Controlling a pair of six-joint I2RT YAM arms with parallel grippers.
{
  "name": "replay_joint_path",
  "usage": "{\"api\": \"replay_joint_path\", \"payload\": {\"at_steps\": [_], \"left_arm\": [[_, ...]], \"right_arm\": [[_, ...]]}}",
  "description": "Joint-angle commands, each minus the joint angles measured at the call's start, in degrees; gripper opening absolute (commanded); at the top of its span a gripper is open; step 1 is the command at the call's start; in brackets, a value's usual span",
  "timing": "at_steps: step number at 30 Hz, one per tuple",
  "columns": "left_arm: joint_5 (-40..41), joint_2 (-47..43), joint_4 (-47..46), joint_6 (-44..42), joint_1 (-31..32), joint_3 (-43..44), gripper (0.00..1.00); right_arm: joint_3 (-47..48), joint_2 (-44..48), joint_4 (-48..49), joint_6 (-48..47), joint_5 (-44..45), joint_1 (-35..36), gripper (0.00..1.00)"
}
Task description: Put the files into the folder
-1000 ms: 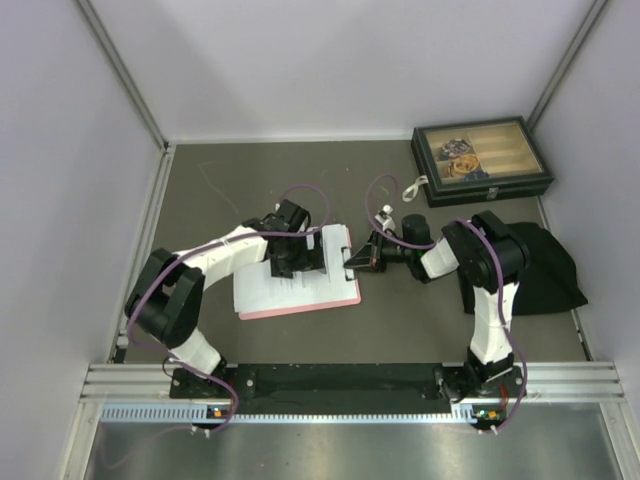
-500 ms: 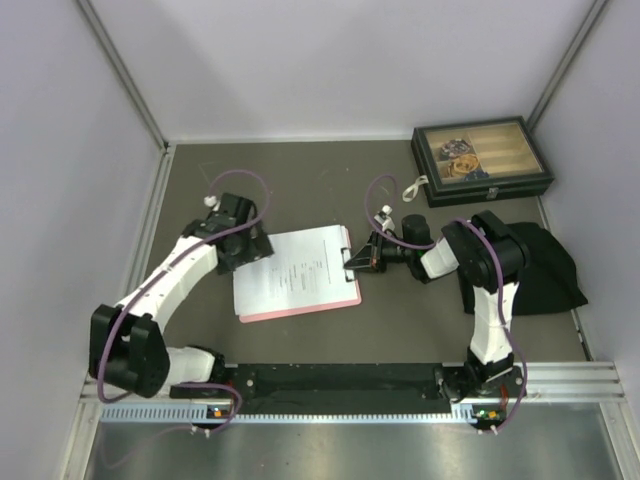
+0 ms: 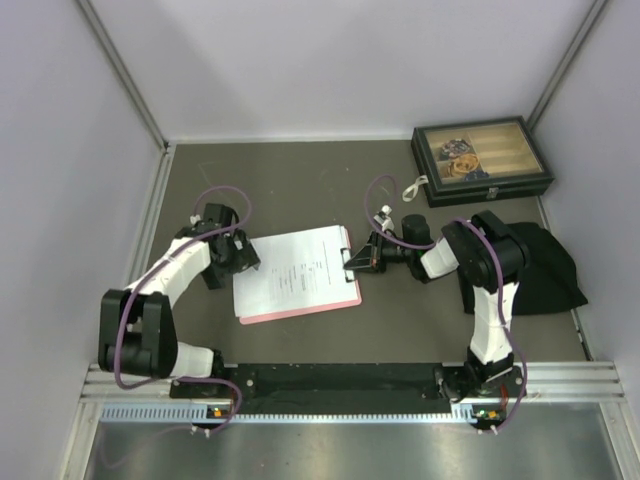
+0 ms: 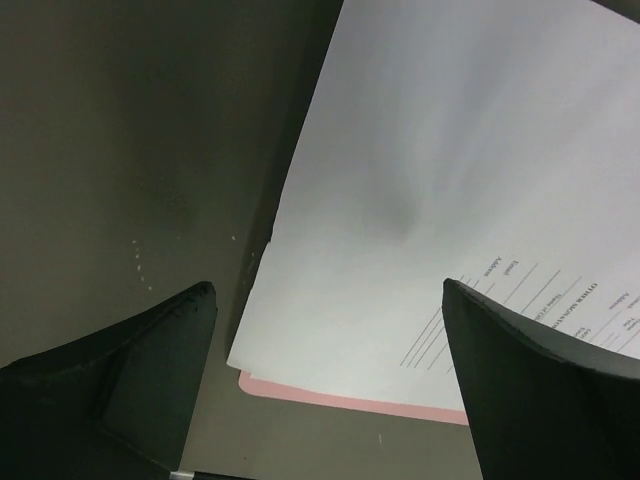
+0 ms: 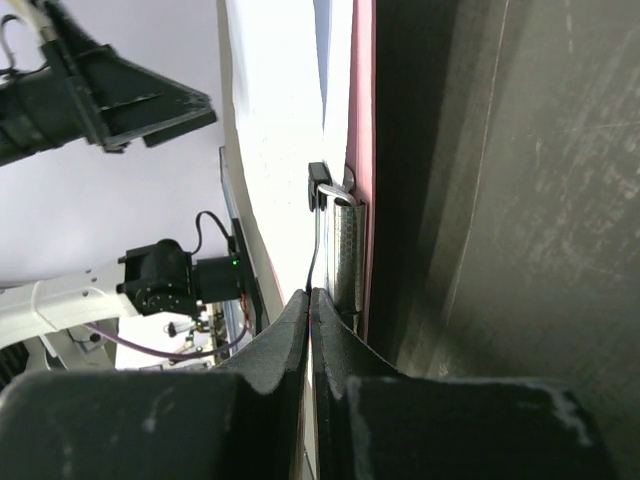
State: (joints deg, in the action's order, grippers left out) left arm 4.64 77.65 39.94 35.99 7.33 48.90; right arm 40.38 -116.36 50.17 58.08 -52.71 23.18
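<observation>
My left gripper (image 3: 232, 256) points downward with its jaws spread wide, one finger (image 4: 140, 370) at each edge of my own view; behind it my left arm (image 3: 170, 275) is folded, elbow low and back. My right gripper (image 3: 352, 262) lies level, fingers (image 5: 275, 345) pressed flat together; behind it my right arm (image 3: 485, 300) stands upright.

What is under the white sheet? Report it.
The pink clipboard shows beyond the white sheet along its near and right edges; the edge of a second white sheet beneath can also be seen.
</observation>
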Motion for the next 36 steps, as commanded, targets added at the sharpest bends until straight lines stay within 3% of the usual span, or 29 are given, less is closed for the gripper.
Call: {"api": "replay_joint_path", "payload": {"at_steps": [1, 10, 16, 22, 30, 36], "left_arm": [[-5.95, 3.03, -6.71, -0.83, -0.92, -1.97, 0.98], [-19.05, 4.97, -15.15, 0.22, -1.09, -5.75, 0.98], [-20.29, 6.46, -15.16, 1.80, 2.42, -5.14, 0.98], [-16.95, 6.46, -13.41, 0.40, 2.95, -3.91, 0.98], [-10.80, 8.92, -10.15, 1.27, 2.95, -2.85, 0.98], [-10.71, 9.98, -11.73, 2.07, 2.95, -3.38, 0.99]], "right_arm": [[0.58, 0.52, 5.37, -0.17, -2.40, -0.24, 0.00], [0.49, -0.19, 6.78, 0.63, -2.66, -0.24, 0.00], [0.93, -0.54, 6.69, 0.80, -2.84, -0.24, 0.00], [1.01, -1.07, 7.22, 0.98, -3.19, -0.33, 0.00], [-0.39, -2.65, 20.13, 9.76, -4.16, -0.33, 0.00], [-0.92, -1.51, 20.32, 10.03, -4.16, -0.24, 0.00]]}}
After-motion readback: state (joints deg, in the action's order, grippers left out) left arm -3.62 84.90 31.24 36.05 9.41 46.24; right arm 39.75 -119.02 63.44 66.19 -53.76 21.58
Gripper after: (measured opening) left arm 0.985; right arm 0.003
